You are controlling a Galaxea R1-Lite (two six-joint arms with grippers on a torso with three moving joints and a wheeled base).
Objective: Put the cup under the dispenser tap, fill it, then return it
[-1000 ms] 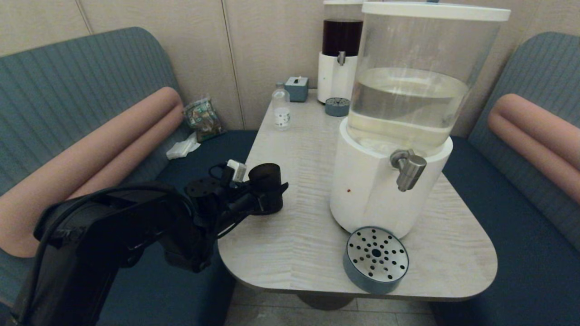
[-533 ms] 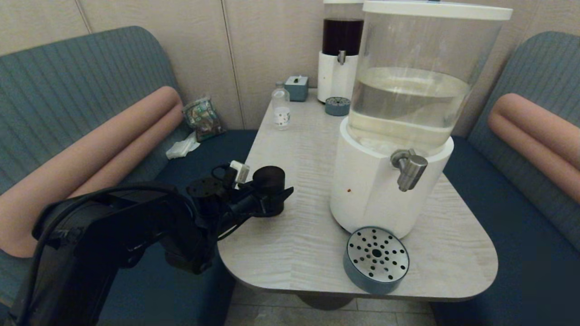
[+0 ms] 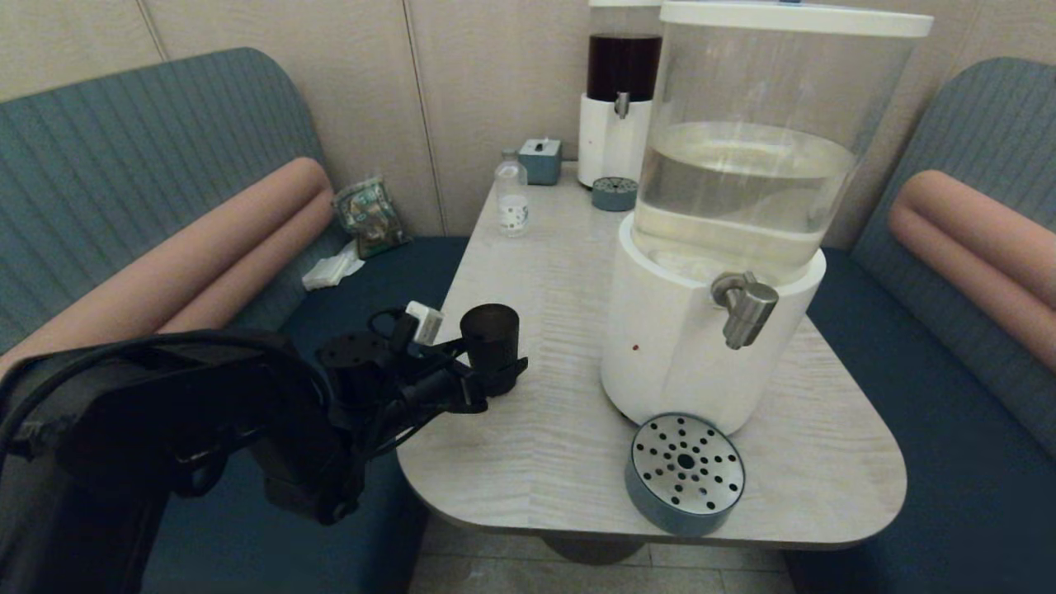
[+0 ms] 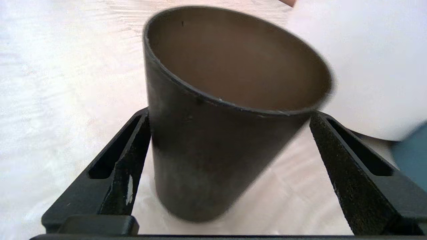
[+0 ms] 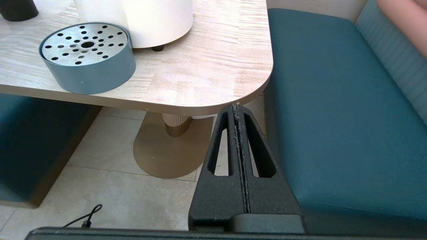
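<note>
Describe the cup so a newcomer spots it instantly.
Start at the big dispenser on the table. To its left, near the table edge, stands the cup, between the open left gripper fingers. It is a dark, handleless tumbler, unlike the clear bottle further back.

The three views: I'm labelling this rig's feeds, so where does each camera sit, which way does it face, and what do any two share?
Head view: on the head, facing forward and down at the table, cup and tap; the left arm shows at lower left.
Left wrist view: behind the left gripper, its open jaws either side of the cup.
Right wrist view: behind the shut right gripper, low beside the table edge, facing floor and bench.
Shared: head and right wrist views both show the drip tray.
</note>
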